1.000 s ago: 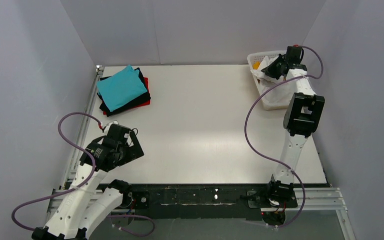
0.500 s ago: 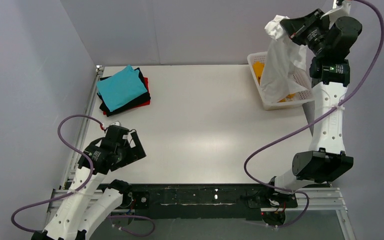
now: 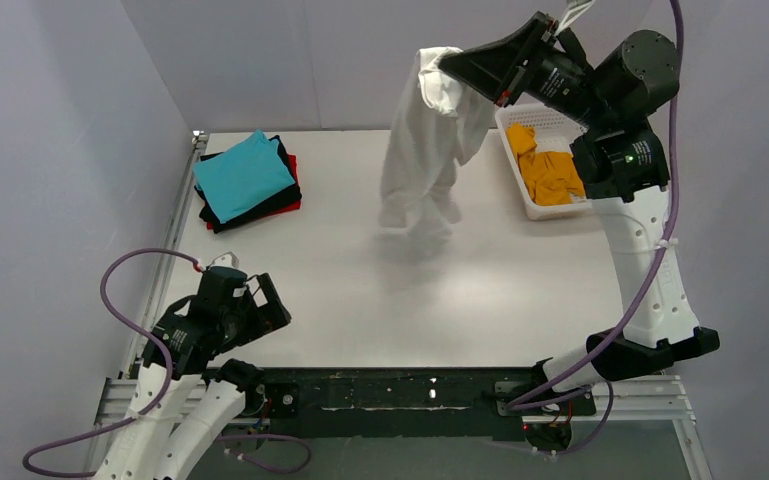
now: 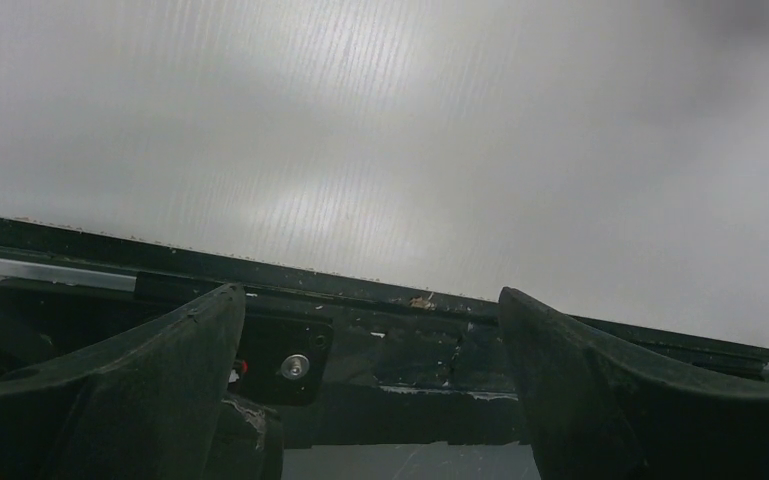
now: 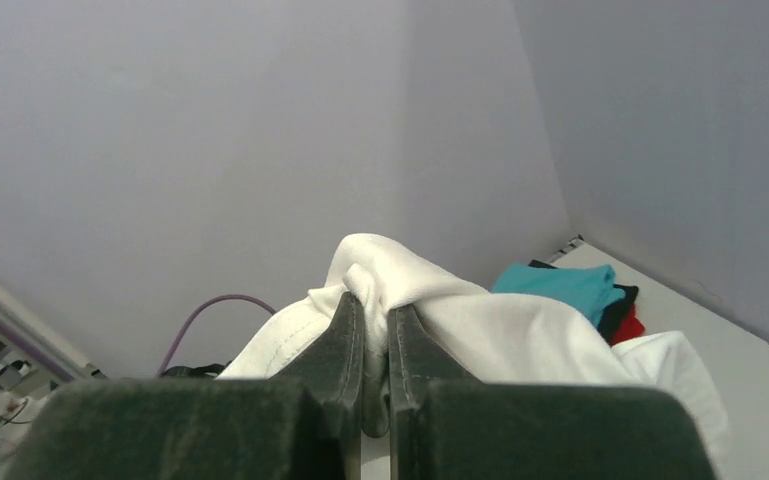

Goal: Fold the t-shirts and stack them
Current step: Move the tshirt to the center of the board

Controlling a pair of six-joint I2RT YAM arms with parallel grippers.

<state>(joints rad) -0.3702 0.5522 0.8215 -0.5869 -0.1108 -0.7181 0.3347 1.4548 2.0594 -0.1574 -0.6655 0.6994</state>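
As wrist views show clearest, right fingers pinch white t-shirt; left fingers spread.

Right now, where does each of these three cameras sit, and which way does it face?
Top external: high behind the arms, looking down on the table; both arms show.
Left wrist: low on the left arm, facing a black rail and grey panel; its open jaws show.
Right wrist: raised high, looking past shut jaws pinching the white t-shirt toward the far-left corner.
Top and right wrist share the white t-shirt and teal t-shirt.
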